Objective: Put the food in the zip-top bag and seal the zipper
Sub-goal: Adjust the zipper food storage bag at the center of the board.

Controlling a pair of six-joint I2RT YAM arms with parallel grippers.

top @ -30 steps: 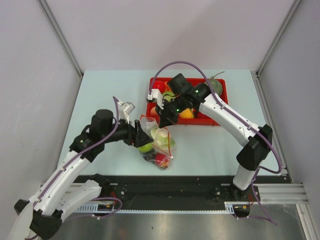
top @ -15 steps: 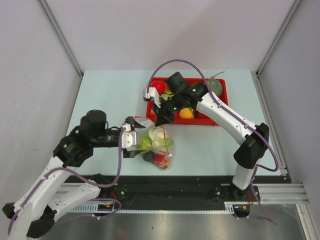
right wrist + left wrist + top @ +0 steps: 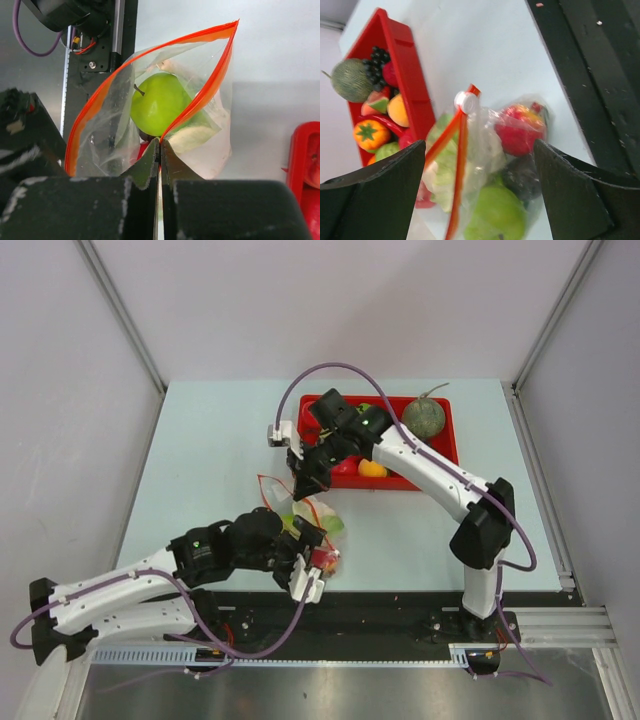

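The clear zip-top bag [image 3: 312, 523] lies in front of the red tray, holding food: a green apple [image 3: 157, 105], a red fruit [image 3: 520, 134] and a pale leafy piece [image 3: 444, 176]. Its mouth gapes, the two sides of the orange-red zipper [image 3: 460, 162] apart, with a white slider [image 3: 467, 101] at one end. My right gripper [image 3: 160, 142] is shut on one zipper strip and holds that edge up; from above the right gripper [image 3: 303, 480] is at the bag's far end. My left gripper [image 3: 480, 147] is open wide, its jaws either side of the bag's near end and not touching it.
The red tray [image 3: 452, 448] at the back right holds more toy food: a netted melon [image 3: 424, 418], an orange fruit [image 3: 372, 468], dark grapes [image 3: 376, 56] and a persimmon [image 3: 370, 135]. The black base rail [image 3: 592, 75] runs close in front of the left gripper.
The left arm has swung from the bag's left side round to its near end, and its jaws have opened wider. The right gripper, still shut on the zipper, has shifted left.
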